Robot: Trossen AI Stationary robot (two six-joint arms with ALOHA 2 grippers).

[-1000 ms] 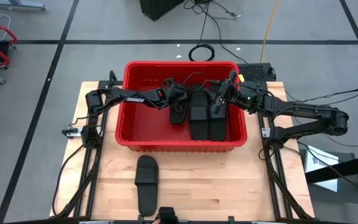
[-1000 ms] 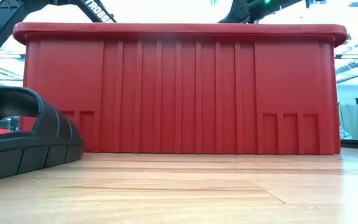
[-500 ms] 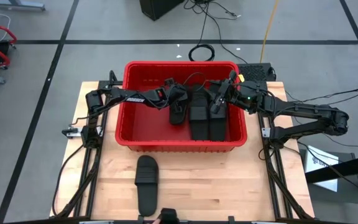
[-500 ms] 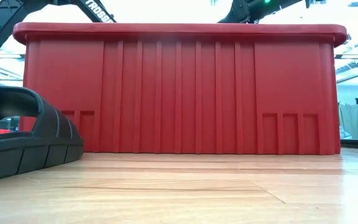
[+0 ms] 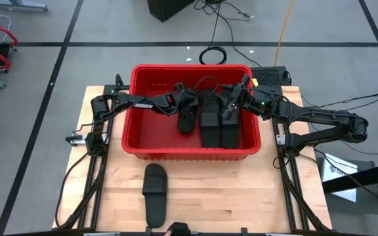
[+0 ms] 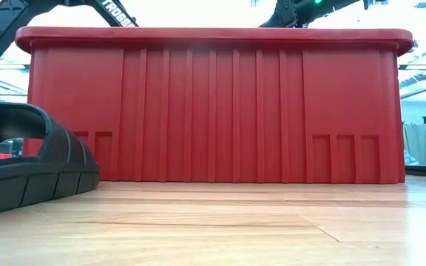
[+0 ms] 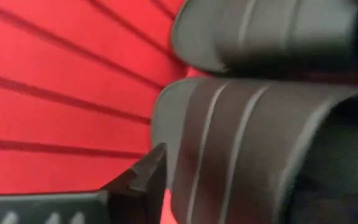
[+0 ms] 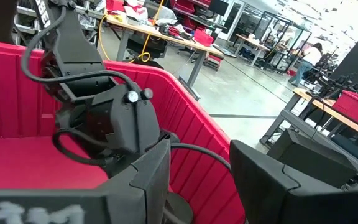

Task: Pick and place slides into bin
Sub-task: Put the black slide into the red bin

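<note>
The red bin (image 5: 192,152) stands at the table's far middle. Two black slides (image 5: 219,126) lie side by side on its floor, toward the right. A third slide (image 5: 186,120) lies left of them, right under my left gripper (image 5: 188,110), which reaches down into the bin. In the left wrist view that slide's ribbed strap (image 7: 260,143) fills the lower right of the picture, and another slide (image 7: 260,31) shows beyond it. My right gripper (image 5: 231,105) hangs open over the two slides, with nothing between its fingers (image 8: 199,149). One more slide (image 5: 154,193) rests sole down on the table in front of the bin (image 6: 28,162).
Bare wooden tabletop (image 5: 241,190) stretches between the bin and the near edge, right of the loose slide. A person's hand (image 5: 176,229) shows at the near edge. The bin's tall front wall (image 6: 213,103) blocks the low view of both grippers.
</note>
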